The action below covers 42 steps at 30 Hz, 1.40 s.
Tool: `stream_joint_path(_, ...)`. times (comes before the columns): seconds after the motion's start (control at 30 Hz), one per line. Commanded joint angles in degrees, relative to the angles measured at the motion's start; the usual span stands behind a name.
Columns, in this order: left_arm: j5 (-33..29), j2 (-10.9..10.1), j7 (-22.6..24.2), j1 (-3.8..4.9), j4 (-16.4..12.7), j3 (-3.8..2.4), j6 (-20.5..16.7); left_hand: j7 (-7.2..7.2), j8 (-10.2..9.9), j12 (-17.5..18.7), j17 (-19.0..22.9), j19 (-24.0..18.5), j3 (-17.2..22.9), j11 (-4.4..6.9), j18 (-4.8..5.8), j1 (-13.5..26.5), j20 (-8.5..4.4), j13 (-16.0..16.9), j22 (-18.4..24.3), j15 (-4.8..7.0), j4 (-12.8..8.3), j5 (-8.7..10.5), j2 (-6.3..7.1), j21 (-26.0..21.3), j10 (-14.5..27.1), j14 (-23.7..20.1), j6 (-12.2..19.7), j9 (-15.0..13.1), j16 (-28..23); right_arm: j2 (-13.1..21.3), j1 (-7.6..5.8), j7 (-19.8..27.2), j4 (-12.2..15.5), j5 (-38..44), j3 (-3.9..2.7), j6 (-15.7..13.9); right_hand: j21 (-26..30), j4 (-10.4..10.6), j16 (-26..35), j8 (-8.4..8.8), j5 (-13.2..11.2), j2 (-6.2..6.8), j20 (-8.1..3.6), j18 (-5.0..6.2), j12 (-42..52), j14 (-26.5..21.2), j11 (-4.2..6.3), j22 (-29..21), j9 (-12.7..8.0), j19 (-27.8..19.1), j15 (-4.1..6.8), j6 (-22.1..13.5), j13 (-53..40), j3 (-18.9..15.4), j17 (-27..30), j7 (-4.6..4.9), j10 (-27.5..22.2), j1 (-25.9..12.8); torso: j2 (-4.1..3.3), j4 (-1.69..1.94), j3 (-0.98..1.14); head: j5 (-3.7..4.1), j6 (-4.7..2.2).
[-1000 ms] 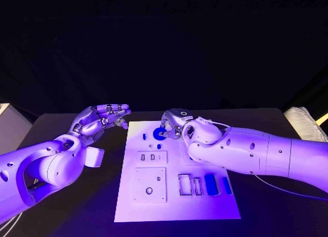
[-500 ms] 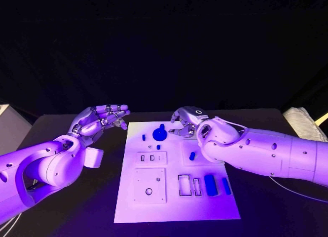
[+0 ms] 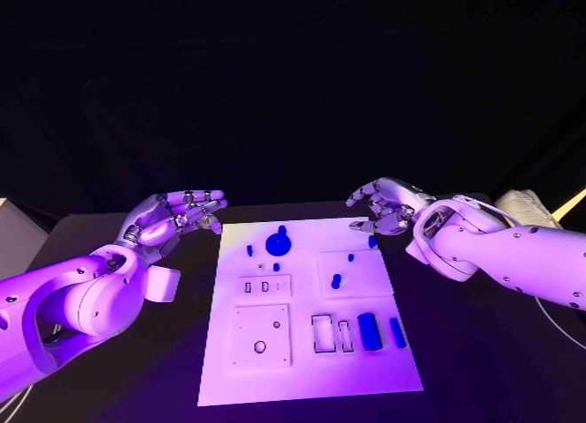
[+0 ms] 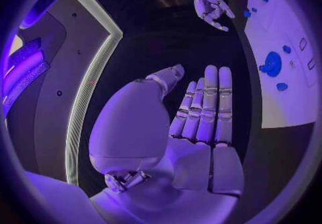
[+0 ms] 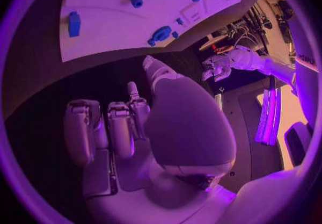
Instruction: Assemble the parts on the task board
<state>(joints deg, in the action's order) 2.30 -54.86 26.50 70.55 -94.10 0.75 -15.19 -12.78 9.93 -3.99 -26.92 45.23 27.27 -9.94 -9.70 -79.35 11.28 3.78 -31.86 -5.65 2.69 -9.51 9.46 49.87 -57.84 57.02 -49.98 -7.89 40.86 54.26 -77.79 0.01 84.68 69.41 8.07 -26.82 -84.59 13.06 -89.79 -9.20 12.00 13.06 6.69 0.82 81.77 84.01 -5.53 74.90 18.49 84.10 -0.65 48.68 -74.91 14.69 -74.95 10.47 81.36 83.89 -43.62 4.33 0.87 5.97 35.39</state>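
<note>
Right robot hand (image 3: pixel 384 206) has lifted off the task board (image 3: pixel 306 370), empty, fingers loosely apart.

Head camera looks down on the task board (image 3: pixel 306 308); both wrist cameras, behind each palm, share it.

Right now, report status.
Both hands empty: left hand beside board, right hand off its far corner. Blue parts lie on board. Nothing in the way.

Matt white task board (image 3: pixel 306 352), glossy blue plastic parts (image 3: pixel 369 331).
</note>
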Motion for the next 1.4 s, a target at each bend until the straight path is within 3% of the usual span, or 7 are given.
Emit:
stream_joint_path(0.03, 0.2, 0.2, 0.4, 0.05, 0.0, -0.03, 1.3, -0.54, -0.3, 0.1, 0.1, -0.4, 0.2, 0.14, -0.68, 0.4, -0.01, 0.0, -0.1, -0.02, 0.0, 0.31, -0.22, 0.3, 0.3, -0.5, 0.0, 0.1, 0.2, 1.3, -0.02, 6.5, -1.0, -3.0, 0.09, 6.3, 0.4, -0.5, -0.2, 0.47, 0.9, 0.18, 0.40, 0.86, -0.4, 6.0, 0.02, 9.7, -0.1, 2.2, -0.56, -0.6, -5.8, -0.1, -15.0, -0.09, -0.7, 0.9, 0.04, -0.37, 0.38, 0.32, -0.05)
stream_joint_path(0.1, 0.2, 0.3, 0.3, 0.05, 0.1, -0.03, 1.4, -0.54, -0.3, 0.1, 0.1, -0.4, 0.2, 0.14, -0.68, 0.4, -0.01, 0.0, -0.1, -0.02, 0.0, 0.31, -0.22, 0.3, 0.3, -0.5, 0.0, 0.1, 0.2, 2.0, 0.03, 6.9, -1.7, -2.5, 0.18, 7.3, 0.3, -0.9, -0.2, 0.81, 2.1, 0.45, 0.39, 0.84, -0.4, 6.0, 0.12, 9.9, -0.2, 2.2, -0.51, -0.8, -5.7, -0.1, -15.1, -0.23, -0.7, 1.7, 0.04, -0.44, 0.47, 0.36, -0.06)
stream_joint_path(0.17, 0.2, 0.4, 0.3, 0.04, 0.2, -0.03, 1.5, -0.54, -0.3, 0.1, 0.1, -0.4, 0.2, 0.14, -0.68, 0.4, -0.01, 0.0, -0.1, -0.02, 0.0, 0.31, -0.22, 0.3, 0.3, -0.5, 0.0, 0.1, 0.2, 2.4, 0.13, 6.9, -2.4, -1.7, 0.27, 8.1, 0.2, -1.2, -0.2, 0.94, 2.6, 0.51, 0.37, 0.82, -0.4, 6.0, 0.20, 9.9, -0.3, 2.3, -0.45, -0.8, -5.8, -0.1, -15.1, -0.31, -0.7, 2.2, 0.02, -0.25, 0.30, 0.69, 0.03)
stream_joint_path(0.37, 0.2, 0.5, 0.3, 0.04, 0.4, -0.03, 1.6, -0.54, -0.3, 0.1, 0.1, -0.4, 0.2, 0.14, -0.68, 0.4, -0.01, 0.0, -0.1, -0.02, 0.0, 0.31, -0.22, 0.3, 0.3, -0.5, 0.0, 0.1, 0.2, 2.6, 0.88, 6.3, -4.1, 0.1, 0.50, 10.3, 0.3, -1.5, -0.2, 1.27, 5.7, 0.61, 0.29, 0.83, -0.6, 6.0, 0.18, 9.9, -0.3, 2.3, -0.42, -0.6, -5.5, 0.5, -15.1, -0.22, -0.9, 3.1, -0.02, -0.13, 0.21, 1.08, -0.01)
stream_joint_path(0.83, 0.3, 0.5, 0.1, 0.03, 0.6, -0.03, 1.6, -0.54, -0.3, 0.1, 0.1, -0.4, 0.2, 0.14, -0.68, 0.4, -0.01, 0.0, -0.1, -0.02, 0.0, 0.31, -0.22, 0.3, 0.3, -0.5, 0.0, 0.1, 0.2, 0.6, 2.04, 4.9, -8.7, 1.6, 0.68, 10.9, -0.2, -1.4, -0.2, 1.17, 6.3, 0.47, 0.32, 0.68, -0.3, 6.0, 0.08, 10.4, -0.2, 2.6, -0.49, -0.1, -5.9, 1.0, -15.1, -0.09, -0.5, 2.9, 0.05, 0.13, -0.04, 1.67, 0.66)
stream_joint_path(0.93, 0.3, 0.4, 0.0, 0.03, 0.7, -0.03, 1.6, -0.65, -0.3, 0.1, 0.2, -0.7, 0.2, 0.08, -0.66, 0.5, 0.03, 0.0, -0.2, -0.06, 0.0, 0.32, -0.18, 0.4, 0.4, -0.6, 0.0, 0.1, 0.2, 0.3, 2.08, 4.8, -9.0, 1.6, 0.68, 11.3, -0.1, -1.3, -0.2, 1.11, 6.4, 0.44, 0.35, 0.71, -0.3, 6.0, 0.05, 10.3, -0.2, 2.6, -0.53, 0.1, -5.8, 1.2, -15.1, -0.06, -0.5, 2.8, 0.09, -0.01, 0.08, 1.55, 0.80)
stream_joint_path(1.4, 0.4, 0.2, -0.1, 0.03, 0.7, -0.03, 1.5, -0.65, -0.3, 0.1, 0.2, -0.7, 0.2, 0.08, -0.66, 0.5, 0.03, 0.0, -0.2, -0.06, 0.0, 0.32, -0.18, 0.4, 0.4, -0.6, 0.0, 0.1, 0.2, -0.9, 2.68, 4.1, -10.3, 1.9, 0.71, 12.5, -0.5, -0.8, -0.2, 0.22, 6.6, 0.65, 0.33, 0.60, 0.6, 6.0, 0.20, 10.7, 0.1, 2.8, -0.44, 2.2, -6.8, 2.1, -15.1, -0.28, 0.5, 1.7, 0.09, -0.08, 0.07, 1.50, 1.01)
